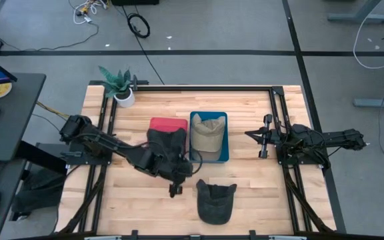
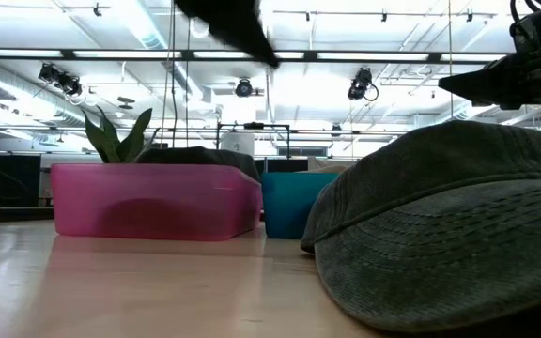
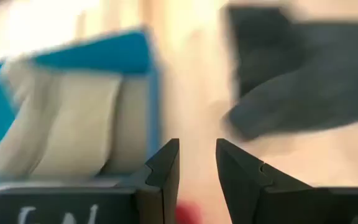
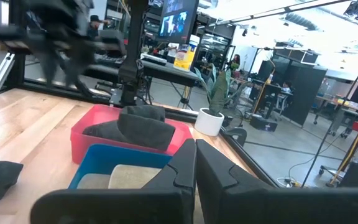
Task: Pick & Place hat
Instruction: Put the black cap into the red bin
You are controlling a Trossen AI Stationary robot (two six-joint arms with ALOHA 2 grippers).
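I see the dark hat (image 1: pixel 215 200) lying loose on the worktop (image 1: pixel 139 213), near the blue bin (image 1: pixel 227 143). My left tool (image 3: pixel 197 163), fingers slightly apart and empty, hovers beside it; a skewed descent could pinch only the brim. The right tool (image 4: pixel 196 163) waits, fingers together.

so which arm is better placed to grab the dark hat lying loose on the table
Left. Its gripper hangs with fingers open just beside the dark hat, near the blue bin. The right gripper waits by the table's right rail, farther off.
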